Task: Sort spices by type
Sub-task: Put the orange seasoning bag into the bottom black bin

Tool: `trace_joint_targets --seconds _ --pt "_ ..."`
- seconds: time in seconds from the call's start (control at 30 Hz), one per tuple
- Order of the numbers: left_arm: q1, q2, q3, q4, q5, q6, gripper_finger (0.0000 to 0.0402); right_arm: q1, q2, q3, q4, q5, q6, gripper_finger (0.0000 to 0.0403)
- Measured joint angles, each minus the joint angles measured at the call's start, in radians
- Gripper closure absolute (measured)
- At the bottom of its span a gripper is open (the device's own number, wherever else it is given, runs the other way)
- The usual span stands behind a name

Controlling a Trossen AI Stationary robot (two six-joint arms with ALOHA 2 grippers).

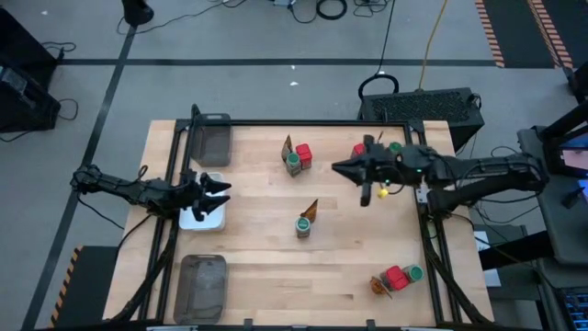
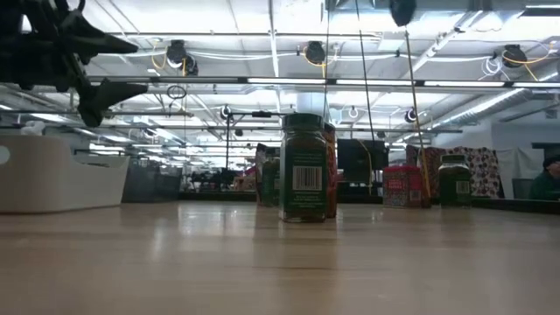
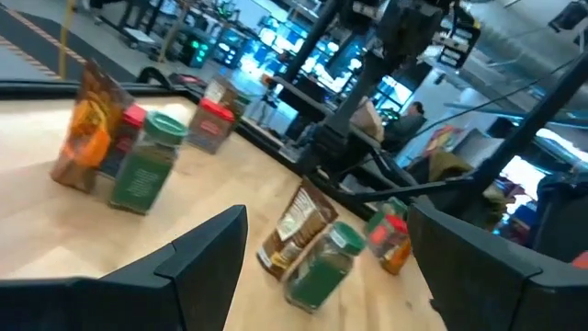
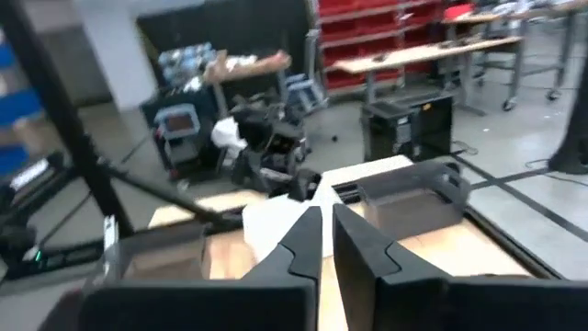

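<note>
The spices stand in groups on the wooden table. A brown sachet, a green-lidded jar and a red box sit at the far middle. A jar with a sachet beside it stands at the centre, also in the low view as the jar. A red box, a jar and a sachet sit near the right front corner. More spices lie under the right arm. My left gripper hovers open over the white dish, facing the centre jar and sachet. My right gripper is shut and raised, right of the far-middle group, holding nothing.
A white dish sits at the table's left, under my left gripper. Grey mesh trays stand at the far left and near left. Bare wood lies between the spice groups. A black frame rail edges the table.
</note>
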Motion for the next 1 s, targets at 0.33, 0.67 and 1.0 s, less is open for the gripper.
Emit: trace_joint_targets --seconds 0.33,0.67,1.0 --pt "0.0 0.0 0.001 0.152 0.042 0.0 0.0098 0.0 0.268 0.334 -0.297 -0.083 -0.141 0.0316" --pt "0.0 0.003 0.003 0.186 0.084 -0.104 0.0098 -0.003 0.494 0.564 -0.595 -0.138 -0.32 0.0264" --pt "0.0 0.099 0.287 -0.137 0.074 -0.022 0.0098 -0.008 0.609 0.582 -0.768 -0.236 -0.416 0.0261"
